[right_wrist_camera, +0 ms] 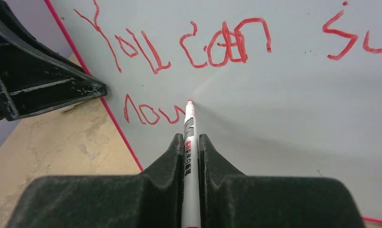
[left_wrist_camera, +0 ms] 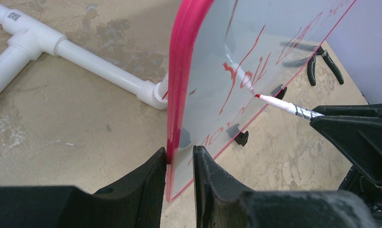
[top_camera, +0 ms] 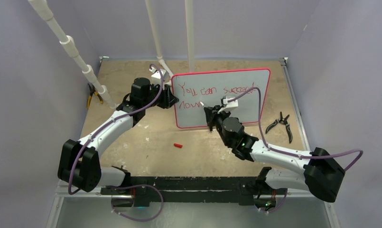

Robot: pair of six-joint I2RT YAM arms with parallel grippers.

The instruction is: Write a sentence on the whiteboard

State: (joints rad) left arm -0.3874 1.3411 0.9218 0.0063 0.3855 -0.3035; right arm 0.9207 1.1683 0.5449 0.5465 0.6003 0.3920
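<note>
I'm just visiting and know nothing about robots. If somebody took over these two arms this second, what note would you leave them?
Grippers: the left gripper is clamped on the left edge of the whiteboard, steadying it where it stands on the table. The right gripper is shut on the marker, with the tip at the board face just after "now".
Done: the sentence reads "You can succe...", with a cable hiding the end, and "now" beneath.
Left: probably any last stroke, then lift the marker away. A small red cap, likely the marker's, lies in front of the board.
</note>
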